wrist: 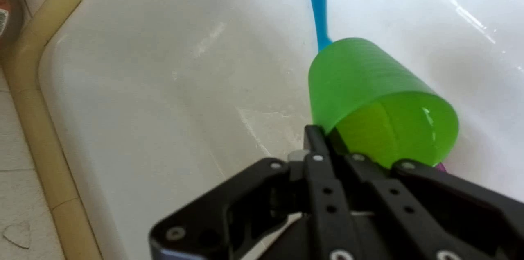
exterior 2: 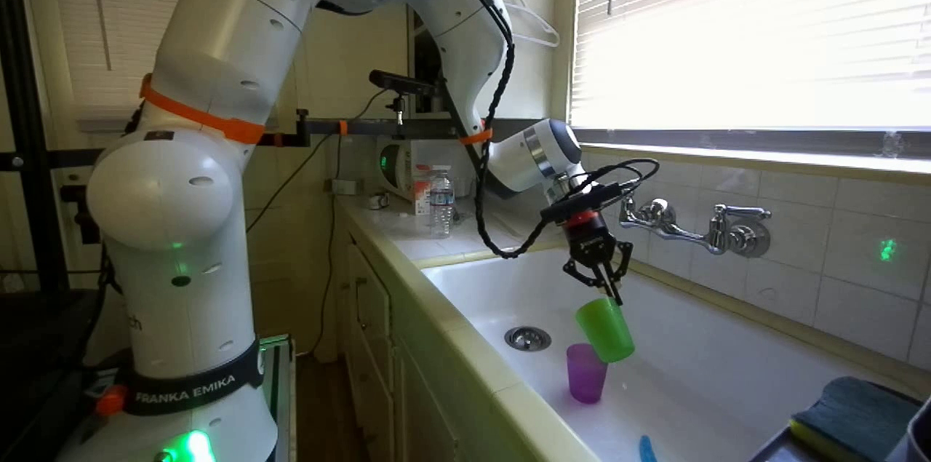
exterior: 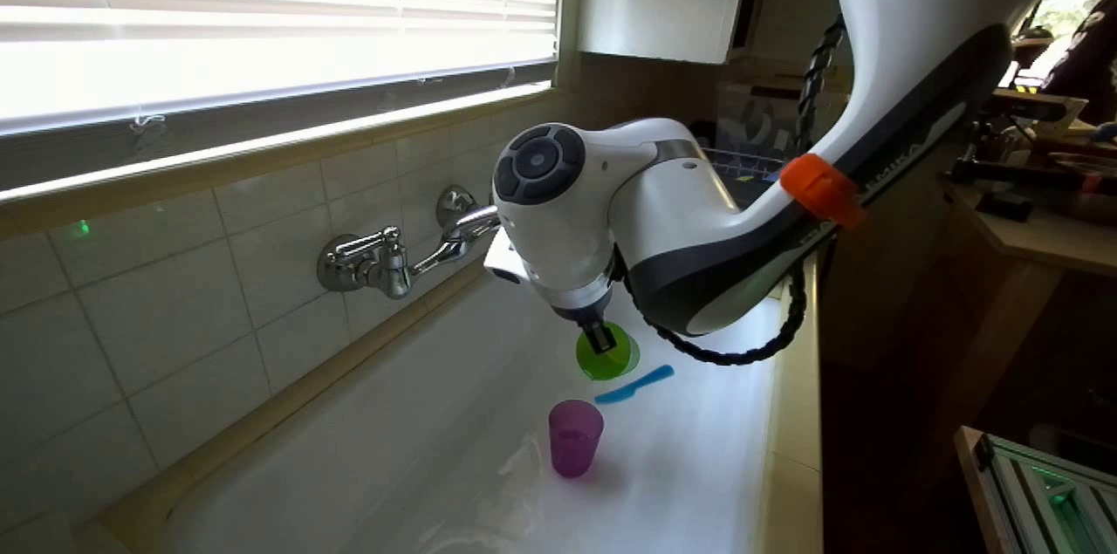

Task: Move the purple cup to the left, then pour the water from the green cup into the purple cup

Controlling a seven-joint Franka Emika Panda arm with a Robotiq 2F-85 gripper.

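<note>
My gripper (wrist: 326,134) is squeezed almost fully together at the rim of the green cup (exterior 2: 605,331), one finger outside the wall and, by the wrist view, the other just inside the mouth, thin plastic between them; that cup hangs tilted above the floor of the sink (exterior: 410,432); the purple cup (exterior: 576,441) stands upright on that floor, only a sliver of it showing past the green rim in the wrist view; a blue knife (exterior: 634,385) lies flat nearby.

As for progress, I take the first step, moving the purple cup left, to be done, since it is the green cup that I hold; these views alone do not prove it; the pick-up of the green cup is plainly done; its mouth leans towards the purple cup, so I judge that I am at the pour itself; in an exterior view the green cup (exterior 2: 605,331) overlaps the purple one's top, but from the views together I cannot tell whether its mouth is squarely over the target; no falling stream shows; a yellower patch inside the green cup may be water or only light, and I make out no sure level in the purple one; so the pour may be about to begin, under way or over; left to do, as I judge, is to centre the green mouth if need be, then tip further until it runs dry.
</note>
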